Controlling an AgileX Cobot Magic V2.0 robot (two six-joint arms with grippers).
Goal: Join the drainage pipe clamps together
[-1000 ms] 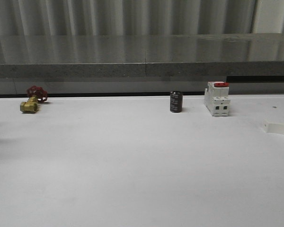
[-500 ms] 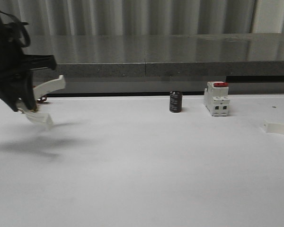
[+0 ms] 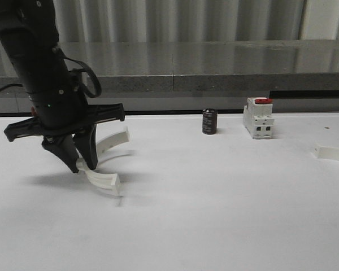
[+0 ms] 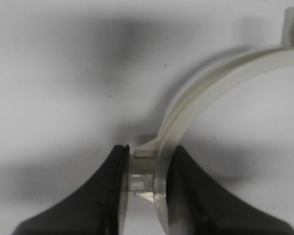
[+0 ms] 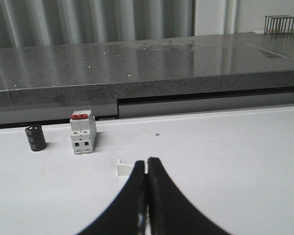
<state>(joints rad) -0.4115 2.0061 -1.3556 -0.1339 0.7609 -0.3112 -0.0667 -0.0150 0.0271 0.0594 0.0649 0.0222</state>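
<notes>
The broad white tabletop (image 3: 214, 214) carries everything, and the black left arm (image 3: 39, 62) reaches down over its left half. The left gripper (image 3: 79, 164) is clenched on the mid-arc of a white plastic semicircular half-ring clamp (image 3: 104, 180), held just above the surface, its flat end tabs pointing toward the right edge. The mating white half-ring (image 3: 332, 152) lies well apart at the right edge, cut off there, its arc running from its end tab out to that edge. The right gripper (image 5: 146, 196), pressed closed on nothing, hovers level well above the table, away from that half-ring, though the right arm is the nearer one to lift it. Along the far edge stand a white boxy breaker with a red top (image 3: 259, 117) and a small black cylinder (image 3: 209, 121).
</notes>
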